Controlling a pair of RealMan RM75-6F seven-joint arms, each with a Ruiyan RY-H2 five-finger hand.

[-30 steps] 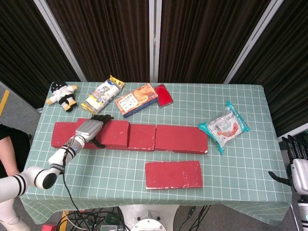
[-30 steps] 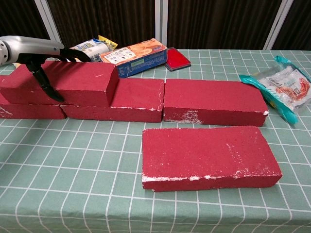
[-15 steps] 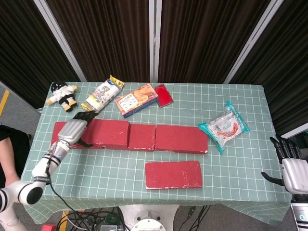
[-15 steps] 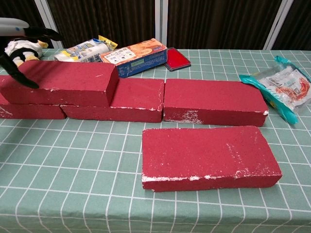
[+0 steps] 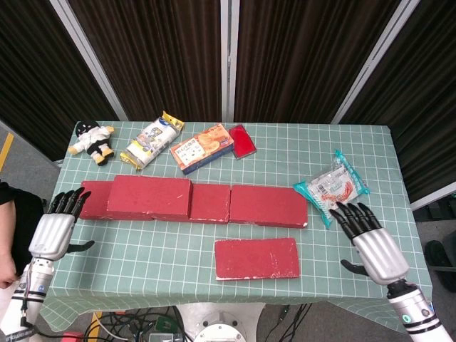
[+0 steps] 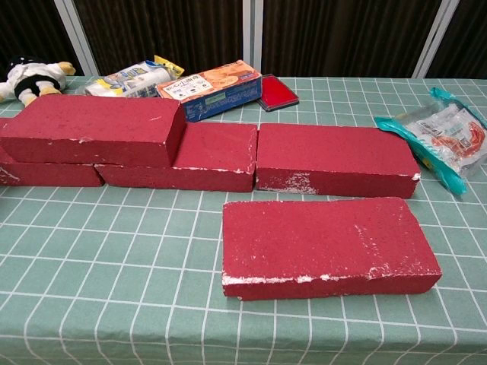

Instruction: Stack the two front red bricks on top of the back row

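Observation:
One red brick [image 5: 256, 258] [image 6: 327, 245] lies flat near the table's front edge. Behind it runs the back row of red bricks [image 5: 267, 206] [image 6: 335, 158]. A second red brick [image 5: 149, 197] [image 6: 95, 128] is stacked on the left part of that row. My left hand [image 5: 55, 229] hovers open off the table's left edge, apart from the stacked brick. At the front right corner my right hand [image 5: 370, 244] is open, fingers spread, to the right of the front brick. The chest view shows neither hand.
Along the back edge lie a plush toy [image 5: 93, 140], a snack bag [image 5: 151, 141], an orange box [image 5: 201, 147] and a red case [image 5: 242, 140]. A clear snack packet [image 5: 332, 187] rests at the right, just behind my right hand.
My left hand let go of the stacked brick and drew back leftward off the table. My right hand came in from the right edge toward the front brick.

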